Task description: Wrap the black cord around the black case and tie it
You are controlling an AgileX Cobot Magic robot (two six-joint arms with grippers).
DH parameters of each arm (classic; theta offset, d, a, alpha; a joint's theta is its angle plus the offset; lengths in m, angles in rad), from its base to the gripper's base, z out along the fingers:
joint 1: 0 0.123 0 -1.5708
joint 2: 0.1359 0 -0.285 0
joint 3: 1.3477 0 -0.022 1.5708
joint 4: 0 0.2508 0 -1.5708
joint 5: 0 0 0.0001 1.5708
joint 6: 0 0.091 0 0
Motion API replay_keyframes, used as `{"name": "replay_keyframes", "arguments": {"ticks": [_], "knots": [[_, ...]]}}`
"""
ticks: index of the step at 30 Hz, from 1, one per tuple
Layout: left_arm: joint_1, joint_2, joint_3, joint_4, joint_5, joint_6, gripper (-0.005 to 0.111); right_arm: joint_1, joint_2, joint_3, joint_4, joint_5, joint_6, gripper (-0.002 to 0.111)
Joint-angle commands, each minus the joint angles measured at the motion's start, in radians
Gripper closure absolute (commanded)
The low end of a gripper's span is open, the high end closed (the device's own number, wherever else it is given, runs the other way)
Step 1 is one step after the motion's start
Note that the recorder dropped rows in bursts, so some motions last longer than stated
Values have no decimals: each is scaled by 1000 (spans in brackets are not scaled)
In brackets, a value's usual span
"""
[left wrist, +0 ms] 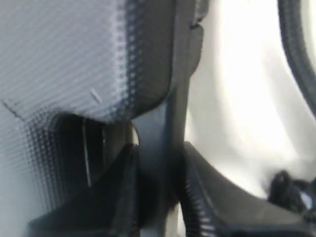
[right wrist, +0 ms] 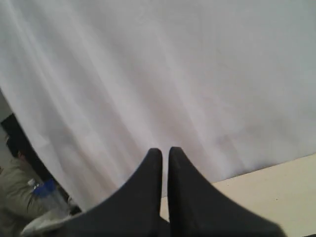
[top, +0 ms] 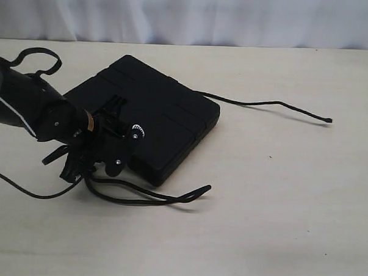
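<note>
The black cord (top: pixel 151 196) is lying nearest, making loose loops on the table (top: pixel 278 209) just before the near corner of the black case (top: pixel 164 109); another part of it is coming out from the far right side of the case and trailing away to the right. The case is lying flat, left of the middle. The left gripper (top: pixel 79 164) is hanging over the near left corner of the case, above the loops. Its ribbed fingers (left wrist: pixel 126 197) are standing close with something dark between them, and they are gripping it. The right gripper (right wrist: pixel 164 150) is pressing its jaws almost together, empty, facing a white curtain (right wrist: pixel 173 74).
</note>
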Motion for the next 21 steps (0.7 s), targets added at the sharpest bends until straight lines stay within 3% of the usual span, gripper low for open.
{"name": "replay_keyframes", "arguments": {"ticks": [1,4,6,7,9,10,13,18,21], "knots": [[-4,-55,-5,14,3,-15,107,0,151,-121,-257,-43,-9,103],[-4,-104,-5,14,19,-15,107,0,240,-210,-345,-43,-9,96],[-4,-159,-5,14,19,-15,107,0,325,-294,-421,-43,-9,78],[-4,-192,-5,17,13,-15,107,0,372,-345,-476,-43,-40,62],[-4,-229,-5,17,-14,-15,107,0,422,-403,-611,-48,-154,40],[-4,-239,-5,17,-32,-15,107,0,448,-420,-680,-70,-236,37],[-4,-246,-5,17,-75,-15,107,45,494,-436,-710,-103,-345,37],[-4,-246,-5,15,-146,-15,107,292,556,-436,-700,313,-796,38],[-4,-246,-5,15,-146,-15,107,352,598,-436,-635,373,-963,38]]}}
